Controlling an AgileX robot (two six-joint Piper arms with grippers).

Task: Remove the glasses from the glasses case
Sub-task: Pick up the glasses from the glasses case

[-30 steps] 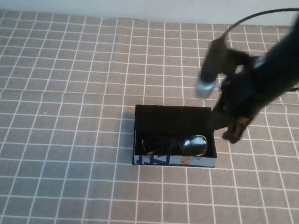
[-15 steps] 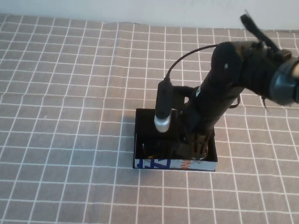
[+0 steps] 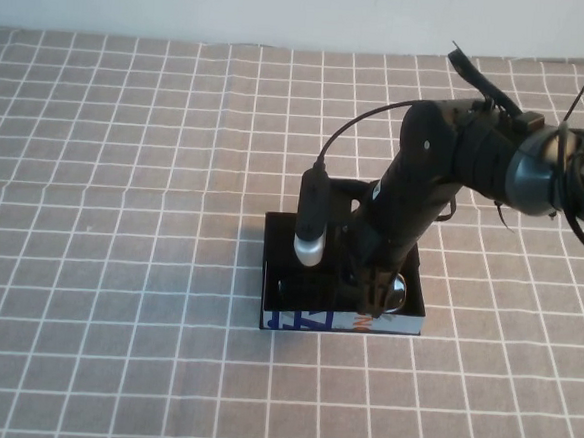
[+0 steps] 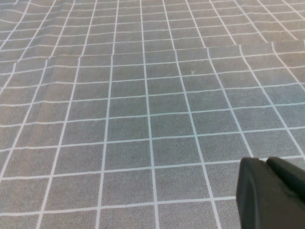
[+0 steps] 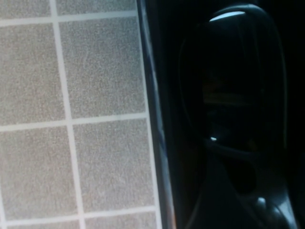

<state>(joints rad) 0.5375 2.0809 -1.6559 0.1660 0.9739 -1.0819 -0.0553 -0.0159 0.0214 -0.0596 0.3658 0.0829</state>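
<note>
Inside case (image 3: pixel 406 309): right gripper (image 3: pixel 379 290) over glasses (image 3: pixel 395 290), grip unclear; lens close-up only at right wrist. Left gripper (image 4: pixel 271 195) closed, off case.

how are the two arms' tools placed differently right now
The right tool is lowered into the glasses case, right over the glasses; the left tool sits away over bare tablecloth, with nothing near it. The right arm is working; the left looks parked. Both are dark.

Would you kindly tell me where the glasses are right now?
In the high view the glasses lie inside the glasses case, along its front side, right under the right claw; the left claw is elsewhere, over bare cloth.
</note>
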